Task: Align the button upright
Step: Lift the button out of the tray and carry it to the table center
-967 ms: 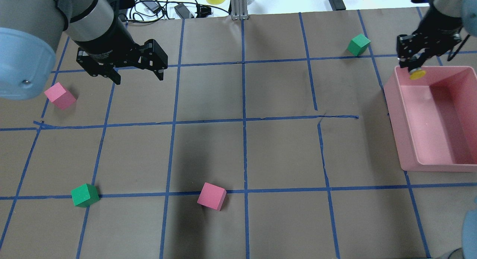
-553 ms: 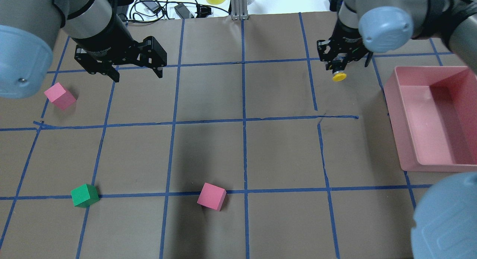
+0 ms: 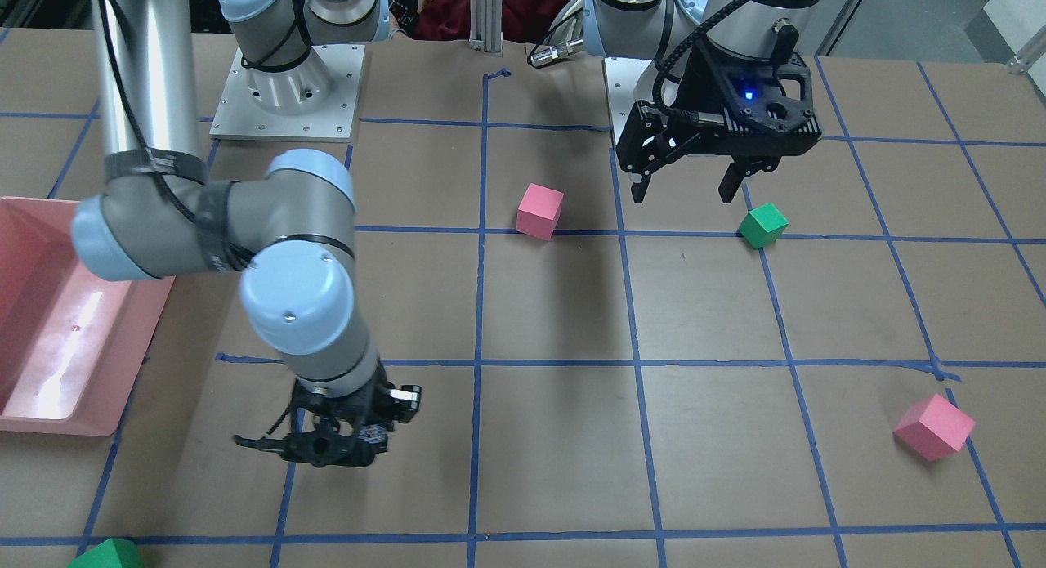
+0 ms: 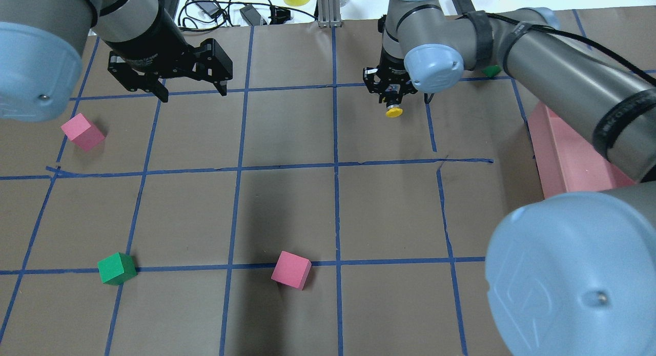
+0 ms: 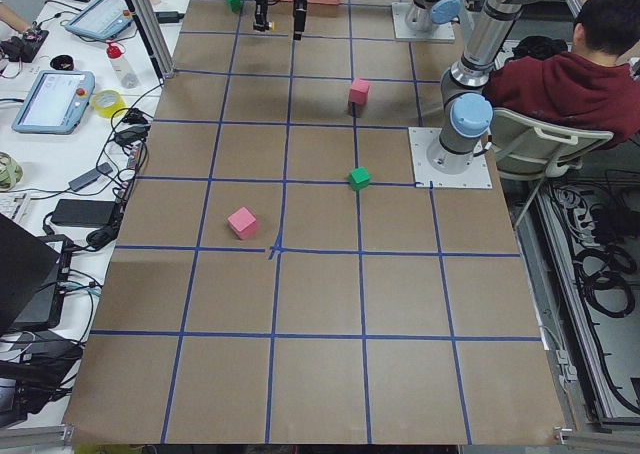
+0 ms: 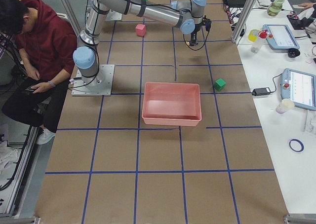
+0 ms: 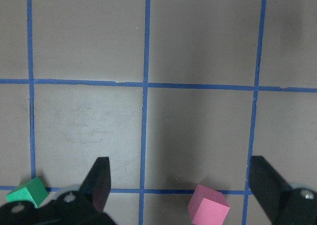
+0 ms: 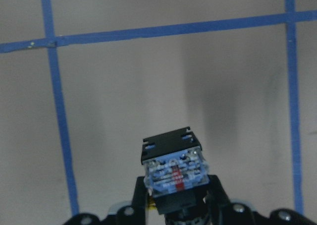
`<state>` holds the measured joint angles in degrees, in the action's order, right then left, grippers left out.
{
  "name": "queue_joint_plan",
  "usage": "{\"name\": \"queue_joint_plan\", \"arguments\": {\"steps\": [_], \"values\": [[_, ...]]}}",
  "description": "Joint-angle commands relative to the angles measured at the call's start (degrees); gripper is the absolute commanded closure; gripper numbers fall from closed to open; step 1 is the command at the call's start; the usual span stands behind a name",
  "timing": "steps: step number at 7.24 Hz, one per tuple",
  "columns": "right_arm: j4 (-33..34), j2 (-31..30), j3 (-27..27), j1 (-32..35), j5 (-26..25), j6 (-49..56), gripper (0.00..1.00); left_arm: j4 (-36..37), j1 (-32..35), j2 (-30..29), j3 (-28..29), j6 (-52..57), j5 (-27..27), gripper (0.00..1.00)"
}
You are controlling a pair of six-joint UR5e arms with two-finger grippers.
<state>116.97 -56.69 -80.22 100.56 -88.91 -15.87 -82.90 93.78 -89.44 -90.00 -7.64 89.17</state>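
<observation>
While the right arm sweeps across the far side of the surface, its right tool [image 4: 391,96] is clamped on the button [image 4: 393,111], hanging above a bare brown square just right of the centre tape line. The yellow cap pokes out toward the robot's side. In the right wrist view the blocky contact base [image 8: 173,173] faces the lens, so the button looks to be lying sideways in the grip, not upright yet.

By my read, this is the carry step: button in the air, placement spot being picked. Next, the wrist has to turn until the base points down at the surface. Then comes a gentle descent and a release, with the cap on top and without tipping the button.

A second ago that tool and button hung at the far corner of the pink bin [image 4: 551,151]. Since then they have travelled well toward the middle. They have passed the far green cube [image 4: 493,70], which now just peeks out behind the arm.

The left tool [image 4: 193,93] has barely budged, spread wide and holding nothing, up near the far-left grid line.
</observation>
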Motion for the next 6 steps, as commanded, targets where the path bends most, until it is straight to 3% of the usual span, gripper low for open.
{"name": "queue_joint_plan", "arguments": {"steps": [1,4,6], "values": [[0.7,4.0,2.7,4.7,0.5,-6.6,1.0,2.5,0.4,0.0,-2.9,-0.4,0.2,0.0],[2.8,6.1,2.9,6.8,1.9,-9.2,1.0,6.4,0.5,-0.2,-5.6,0.1,5.5,0.0],[3.8,7.4,3.3,8.1,2.2,-9.6,1.0,19.2,0.6,-0.3,-11.1,-0.1,5.6,0.0]]}}
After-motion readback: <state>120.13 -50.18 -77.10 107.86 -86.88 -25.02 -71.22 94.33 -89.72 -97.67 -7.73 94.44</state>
